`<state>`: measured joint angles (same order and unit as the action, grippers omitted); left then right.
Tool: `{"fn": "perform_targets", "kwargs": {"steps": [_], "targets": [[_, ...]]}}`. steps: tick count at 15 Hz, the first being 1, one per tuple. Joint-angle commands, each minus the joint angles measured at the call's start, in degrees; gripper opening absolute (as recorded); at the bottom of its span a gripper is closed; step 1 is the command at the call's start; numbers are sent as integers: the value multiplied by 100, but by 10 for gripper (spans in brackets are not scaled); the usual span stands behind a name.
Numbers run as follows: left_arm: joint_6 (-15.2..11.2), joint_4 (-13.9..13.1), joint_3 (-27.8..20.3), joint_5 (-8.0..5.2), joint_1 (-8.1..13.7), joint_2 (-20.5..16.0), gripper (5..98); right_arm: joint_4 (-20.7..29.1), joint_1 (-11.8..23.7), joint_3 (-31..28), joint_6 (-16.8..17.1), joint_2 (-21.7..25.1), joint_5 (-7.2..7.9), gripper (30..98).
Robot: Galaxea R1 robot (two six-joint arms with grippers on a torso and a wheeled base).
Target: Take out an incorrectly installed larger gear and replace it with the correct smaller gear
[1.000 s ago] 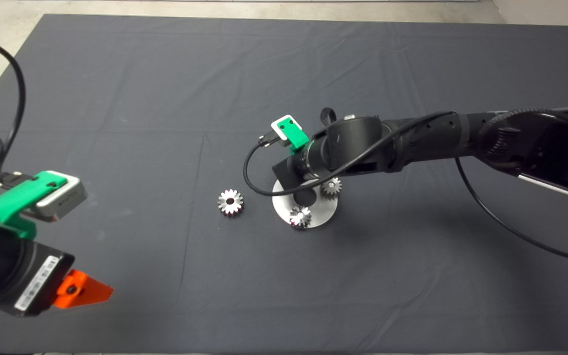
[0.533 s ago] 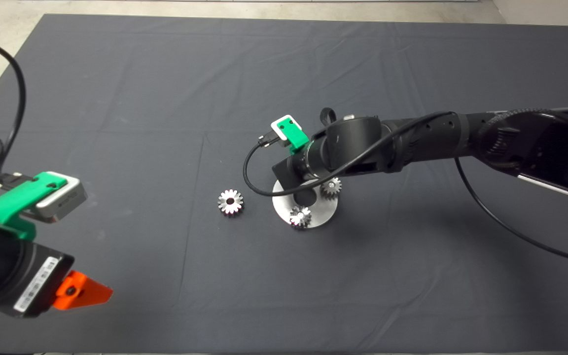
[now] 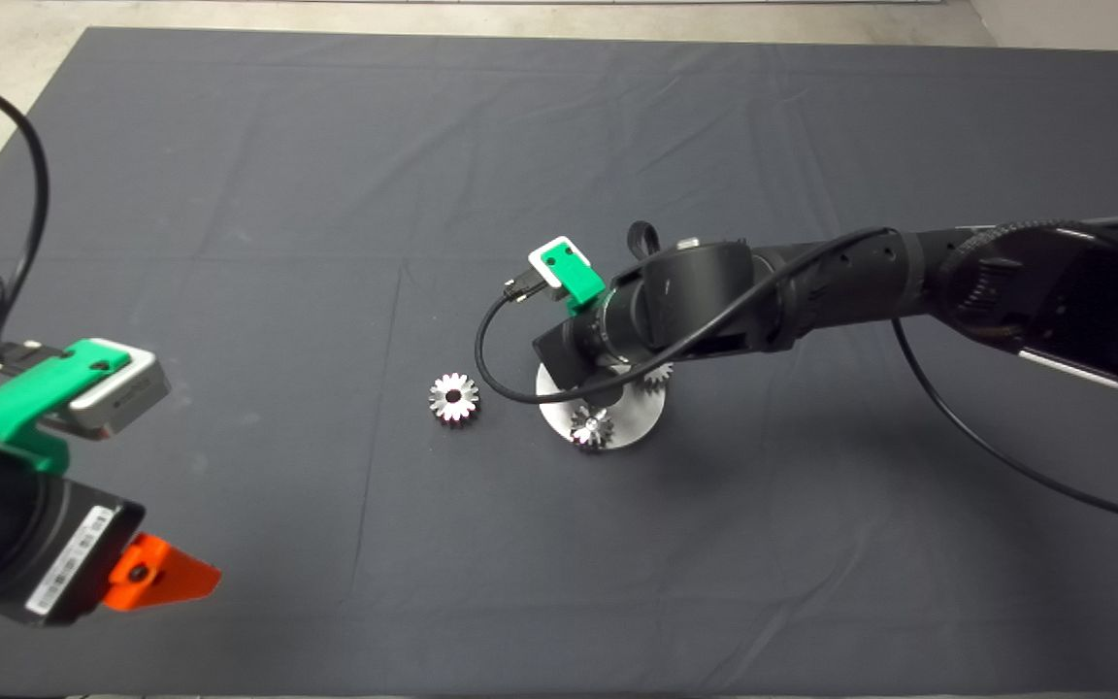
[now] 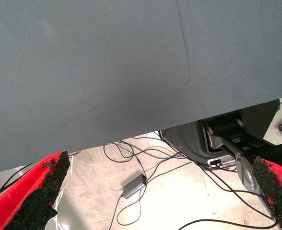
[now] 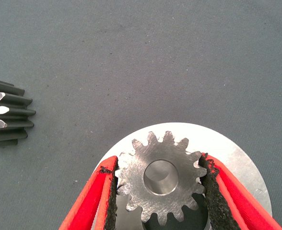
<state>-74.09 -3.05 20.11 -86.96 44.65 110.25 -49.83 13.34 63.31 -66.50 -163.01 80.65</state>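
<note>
Left gripper waits at the lower left edge of the worktop, fingers spread wide and empty, holding nothing; no risk is noted there. Next across, the smaller gear lies loose and flat on the dark mat, near the round base plate but apart from it. At the plate, the right gripper pinches the larger gear, one black pad against the teeth on each side; the gear sits over the plate's far-left portion, its centre hole facing the wrist camera. Whether it is clear of its post cannot be told from either view. Two other small gears stand on the same plate, close to the gripped one. Risks, as judged: the pads bear on tooth tips only, so the smooth metal may rotate or slip out under a lift. A pull that is not straight up could bind the bore on its post and drag or tip the plate, which does not appear to be fastened. Teeth in mesh could also disturb the neighbouring gears. A dropped gear could roll toward the loose smaller gear and knock it out of place.
</note>
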Motion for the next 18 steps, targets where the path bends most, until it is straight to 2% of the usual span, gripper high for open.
{"fn": "perform_targets", "kwargs": {"steps": [1, 9, 12, 18], "targets": [[0, -135, -86, -14, 79, -32, 976, -97, 143, -92, 5, 34, -15, 403], [0, -135, -88, -14, 79, -34, 976, -318, 135, 34, 14, 37, -15, 403], [0, -135, -88, -14, 76, -34, 976, -592, 73, 166, 14, 39, 3, 403], [0, -135, -88, -14, 70, -34, 976, -615, 20, 137, 5, -8, 29, 403]]}}
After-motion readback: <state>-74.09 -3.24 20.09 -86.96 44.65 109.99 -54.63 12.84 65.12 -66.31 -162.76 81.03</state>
